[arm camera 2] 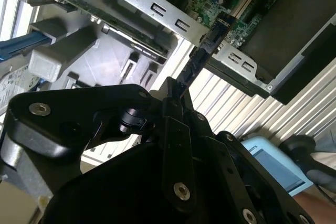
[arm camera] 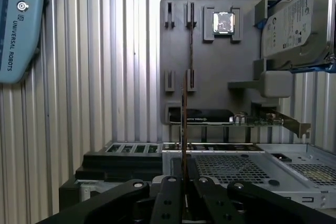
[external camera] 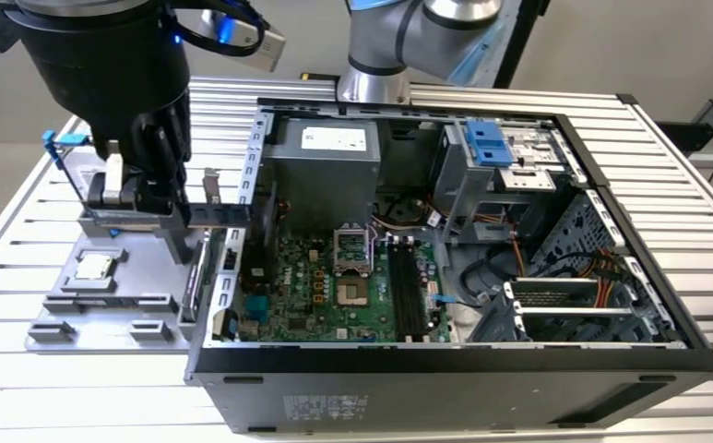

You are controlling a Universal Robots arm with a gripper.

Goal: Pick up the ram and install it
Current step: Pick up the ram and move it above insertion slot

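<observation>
Lettering on blue teach pendant [arm camera: 18,40]

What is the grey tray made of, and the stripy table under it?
The grey tray looks like matte plastic: dull, even grey with moulded slots. The table looks like bare metal, maybe aluminium: pale ribbed slats with a soft shine.

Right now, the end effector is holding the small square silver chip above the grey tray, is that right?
Not quite. The end effector is holding the ram, a thin stick seen edge-on between its fingers in the first wrist view, above the grey tray. The small square silver chip lies in its seat on that tray.
</observation>
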